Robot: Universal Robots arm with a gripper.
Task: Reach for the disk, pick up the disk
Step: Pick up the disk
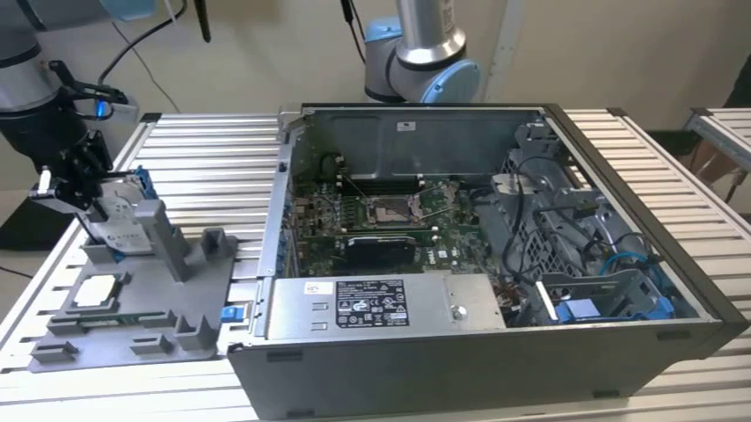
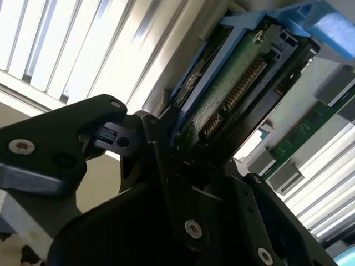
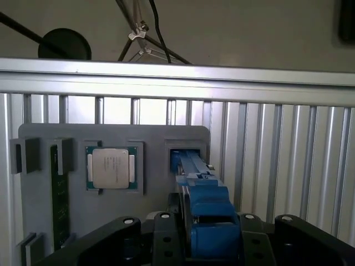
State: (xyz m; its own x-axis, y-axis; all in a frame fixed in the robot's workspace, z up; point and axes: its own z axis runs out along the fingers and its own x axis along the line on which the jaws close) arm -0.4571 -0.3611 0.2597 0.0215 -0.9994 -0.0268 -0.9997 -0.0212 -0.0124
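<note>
Disk (image 1: 119,220) stands on edge, long axis near upright, gripped by hand (image 3: 205,221).

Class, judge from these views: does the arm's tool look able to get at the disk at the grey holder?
Likely yes: the tool is right at the disk, with nothing between them.

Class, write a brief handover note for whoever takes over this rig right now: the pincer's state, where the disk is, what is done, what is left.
Pincer: shut on the disk, with fingers on both sides of its blue frame.
Disk: upright on the grey holder, at the exterior view's left of the open computer case. Its lower end sits at the slot beside the processor.
Done: reach and grasp.
Left: the disk is not yet lifted clear of the slot.
</note>
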